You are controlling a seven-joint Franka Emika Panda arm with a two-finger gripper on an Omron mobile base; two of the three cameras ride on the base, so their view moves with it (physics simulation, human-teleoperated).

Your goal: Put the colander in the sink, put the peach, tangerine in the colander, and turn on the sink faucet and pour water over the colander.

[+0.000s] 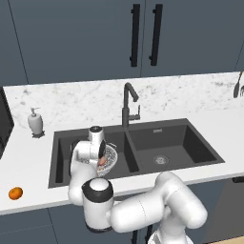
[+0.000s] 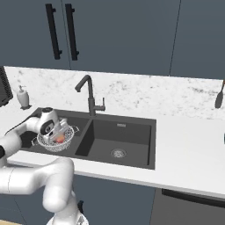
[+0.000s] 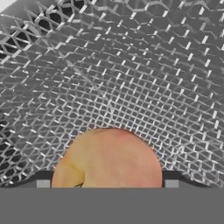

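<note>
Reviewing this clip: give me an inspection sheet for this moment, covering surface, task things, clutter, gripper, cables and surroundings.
Surface: white marbled counter around a dark double-basin sink.
Task things: colander sits in the left basin; peach is held inside it above the mesh; tangerine rests on the counter left of the sink; sink faucet behind the divider, no water seen.
Clutter: soap dispenser on the counter; a dark utensil hangs at the far right.
Gripper: gripper closed on the peach, its tips on either side of it, down in the colander.
Cables: nothing seen.
Surroundings: dark cabinets with black handles above.
</note>
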